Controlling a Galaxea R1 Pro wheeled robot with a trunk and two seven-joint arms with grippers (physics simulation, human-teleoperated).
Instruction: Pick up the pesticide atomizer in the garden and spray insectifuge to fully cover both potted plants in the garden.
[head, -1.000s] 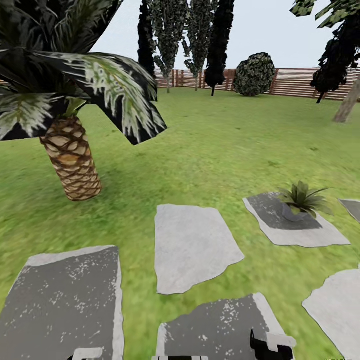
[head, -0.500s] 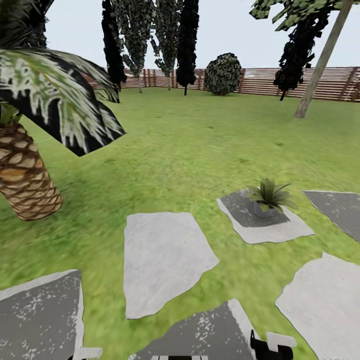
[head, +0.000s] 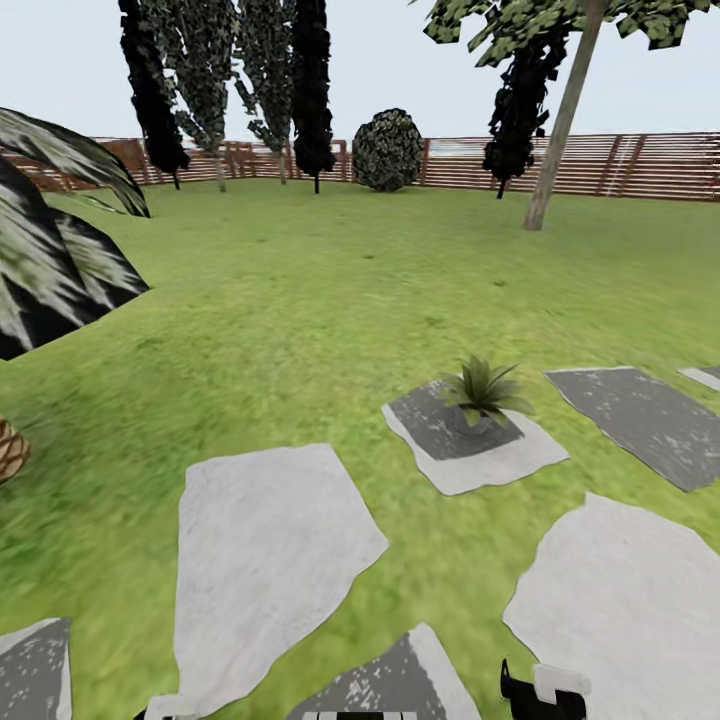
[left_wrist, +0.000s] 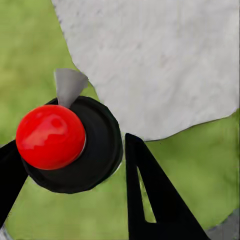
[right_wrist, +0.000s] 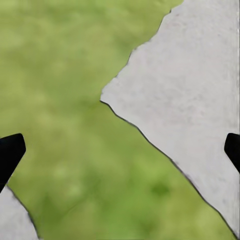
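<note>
In the left wrist view my left gripper (left_wrist: 70, 155) is shut on the pesticide atomizer (left_wrist: 75, 150), seen end-on as a black round body with a red knob and a small grey spout. Its black fingers (left_wrist: 150, 195) press it from both sides above grass and a pale stone. One potted plant (head: 483, 392), a green rosette in a low grey pot, stands on a stepping stone (head: 475, 445) ahead and slightly right. My right gripper (right_wrist: 122, 145) is open over grass and stone, with nothing between its fingers. A second potted plant is out of view.
Flat grey stepping stones (head: 265, 560) lie across the lawn in front of me. A palm frond (head: 50, 260) and a bit of its scaly trunk (head: 10, 452) sit at the left edge. A brown slatted fence (head: 600, 165), dark trees and a round bush (head: 388, 150) close off the far lawn.
The whole head view has swung to the right: the palm has slid almost off the left edge and the potted plant now sits nearer the middle. The arms' ends stay at the picture's bottom edge.
</note>
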